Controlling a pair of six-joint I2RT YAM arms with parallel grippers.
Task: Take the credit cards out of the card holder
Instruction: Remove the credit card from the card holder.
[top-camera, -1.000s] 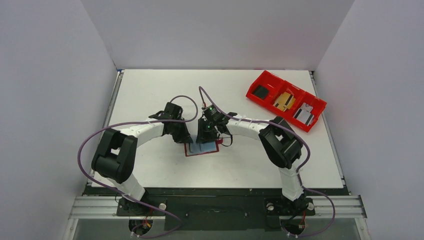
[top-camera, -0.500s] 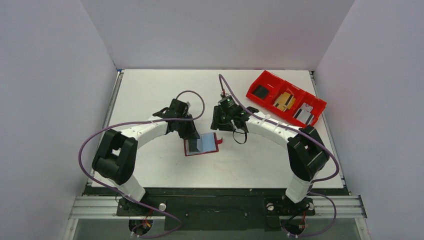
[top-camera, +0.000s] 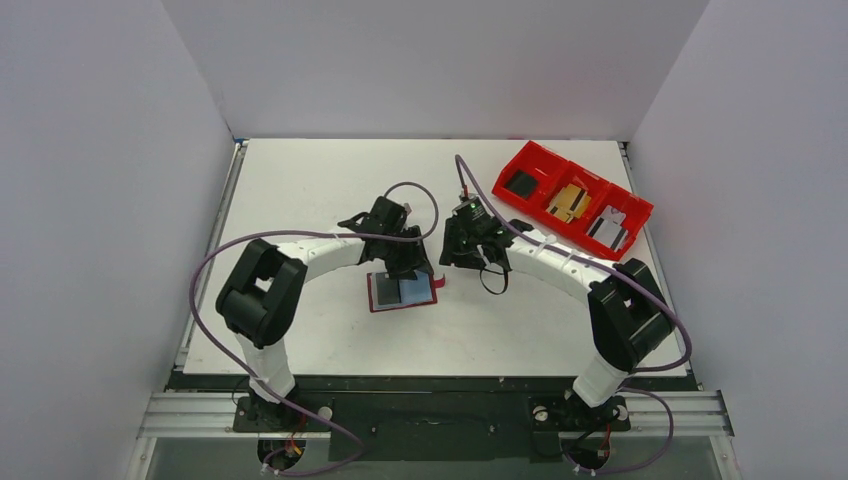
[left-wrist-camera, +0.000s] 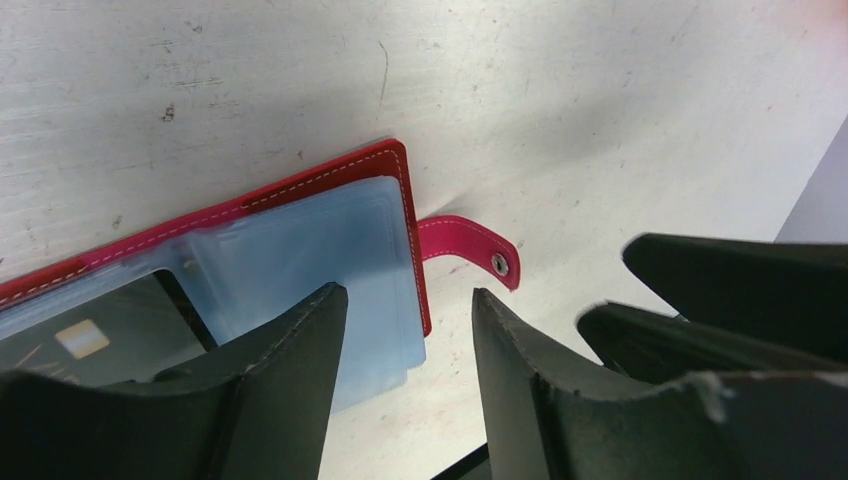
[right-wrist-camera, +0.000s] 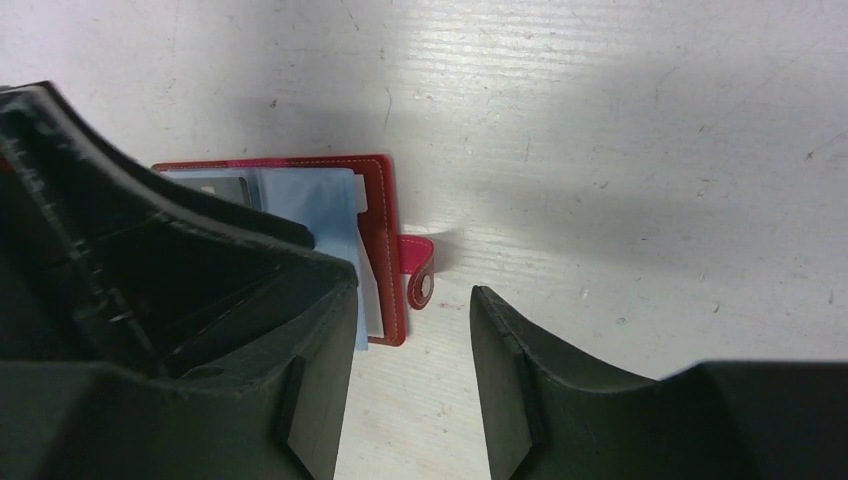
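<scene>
Left hand (top-camera: 405, 263) and right hand (top-camera: 462, 250) angled down, near each other, jaws parted, holding nothing

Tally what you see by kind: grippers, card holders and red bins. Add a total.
grippers: 2 (left gripper, right gripper)
card holder: 1
red bin: 1
total: 4

Overhead view, close wrist views; shared card holder (top-camera: 402, 292)

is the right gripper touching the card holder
Apart. In the top view, bare table shows between the right gripper and the card holder.
</scene>
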